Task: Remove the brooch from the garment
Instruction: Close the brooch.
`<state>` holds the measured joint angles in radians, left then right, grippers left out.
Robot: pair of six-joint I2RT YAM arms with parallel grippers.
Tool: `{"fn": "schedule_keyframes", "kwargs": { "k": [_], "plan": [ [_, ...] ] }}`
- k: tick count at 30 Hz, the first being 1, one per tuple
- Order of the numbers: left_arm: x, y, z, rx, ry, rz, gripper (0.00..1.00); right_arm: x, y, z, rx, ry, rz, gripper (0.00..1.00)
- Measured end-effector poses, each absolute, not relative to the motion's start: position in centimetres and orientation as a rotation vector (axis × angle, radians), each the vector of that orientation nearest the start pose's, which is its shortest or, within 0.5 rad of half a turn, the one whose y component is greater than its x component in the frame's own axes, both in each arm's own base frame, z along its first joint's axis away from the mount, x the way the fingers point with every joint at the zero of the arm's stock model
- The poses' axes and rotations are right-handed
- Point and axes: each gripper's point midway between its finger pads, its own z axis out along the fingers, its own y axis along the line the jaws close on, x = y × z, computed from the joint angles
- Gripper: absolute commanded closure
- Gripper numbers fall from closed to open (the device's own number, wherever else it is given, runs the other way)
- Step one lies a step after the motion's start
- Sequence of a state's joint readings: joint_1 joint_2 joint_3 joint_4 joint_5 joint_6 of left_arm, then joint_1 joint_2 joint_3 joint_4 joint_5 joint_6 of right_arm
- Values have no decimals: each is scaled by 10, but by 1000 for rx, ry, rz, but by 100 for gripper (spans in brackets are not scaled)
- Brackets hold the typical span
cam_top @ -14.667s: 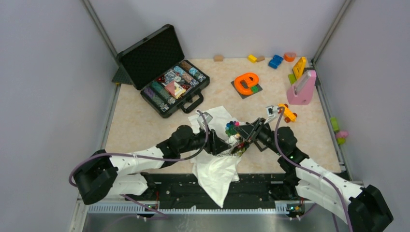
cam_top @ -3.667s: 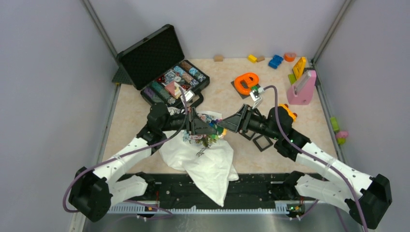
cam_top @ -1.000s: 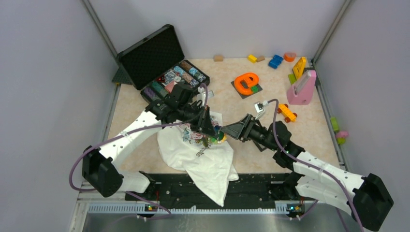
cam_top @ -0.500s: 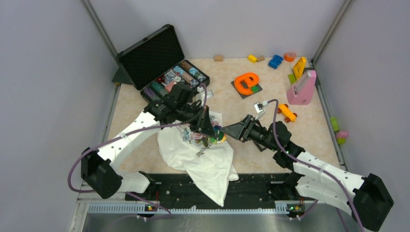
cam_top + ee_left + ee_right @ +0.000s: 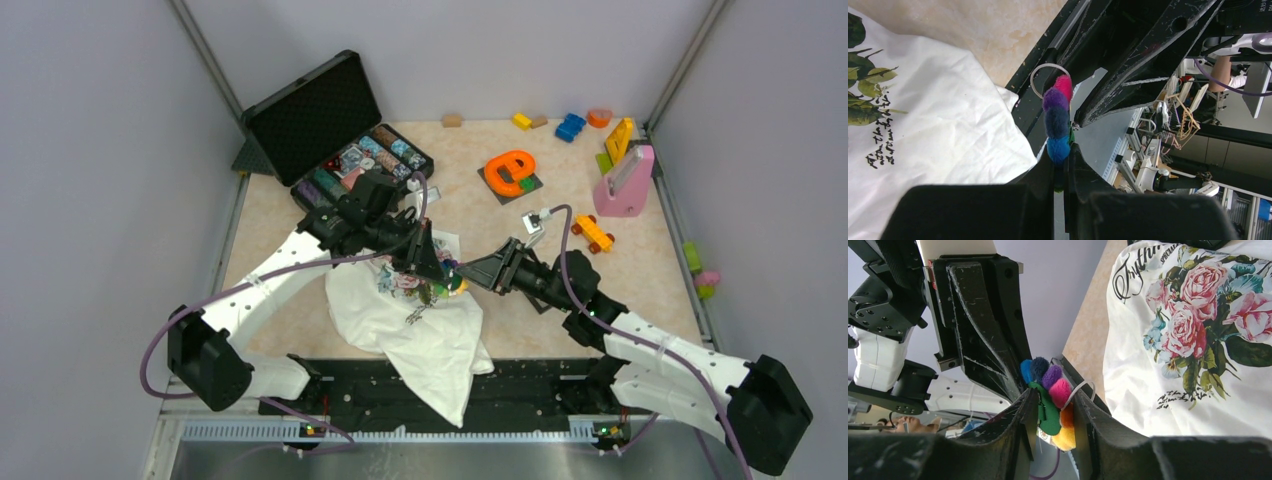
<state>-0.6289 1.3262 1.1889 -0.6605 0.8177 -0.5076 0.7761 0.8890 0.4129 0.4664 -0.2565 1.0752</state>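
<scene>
Table (image 5: 470, 205) holds garment (image 5: 432, 340), case (image 5: 335, 140) just behind.

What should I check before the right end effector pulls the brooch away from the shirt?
1. Left end effector holds the brooch: ok, shut on it.
2. Right end effector is on the brooch: ok, one finger touches each side.
3. Right grip is firm enough to pull: cannot tell.
4. Brooch is unfastened from the shirt: cannot tell, its clasp is hidden.
5. Shirt is held down: not ok, it lies loose and neither end effector holds it.
6. Path back is clear: ok, the toy car sits apart from the right end effector.
</scene>
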Motion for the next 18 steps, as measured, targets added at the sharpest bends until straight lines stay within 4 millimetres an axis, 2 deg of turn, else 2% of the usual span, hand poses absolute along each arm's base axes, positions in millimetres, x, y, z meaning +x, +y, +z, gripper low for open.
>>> {"fn": "schedule_keyframes", "kwargs": {
  "k": [5,12,13,16,18],
  "plan": [
    [164,-295,242,597,2491,-1473,100,182,290,237,43,1846,1587,83],
    [164,-294,241,591,2497,-1467,100,182,290,236,46,1848,1581,83],
    [164,-294,241,591,2497,-1467,100,182,289,236,48,1848,1579,79],
    [164,-294,241,592,2496,-1468,100,182,286,238,55,1843,1565,54],
    [164,-294,241,592,2496,-1468,100,182,284,239,58,1837,1560,46]
  ]
}}
